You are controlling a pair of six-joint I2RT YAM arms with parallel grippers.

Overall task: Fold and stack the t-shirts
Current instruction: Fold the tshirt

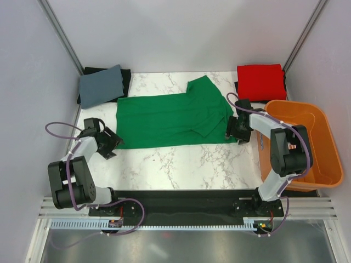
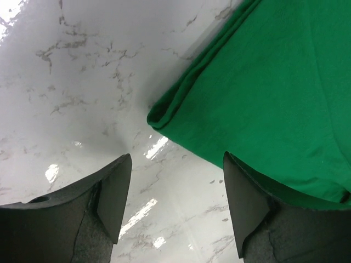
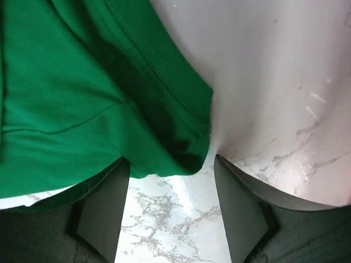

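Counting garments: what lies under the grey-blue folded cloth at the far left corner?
A black cloth sticks out from under the grey-blue cloth along its far and right edges. The rest is hidden; its kind cannot be told.

Left gripper (image 2: 175, 164) low over table (image 2: 71, 82), jaws spread wide. Two dark fingers (image 2: 112, 203) at bottom of frame, bare glossy marble between them. Shirt (image 2: 274, 82) fills upper right, green, lying flat, doubled. Rounded folded corner points toward the gap, just beyond fingertips. Right-hand finger overlaps shirt's near edge; contact cannot be told.
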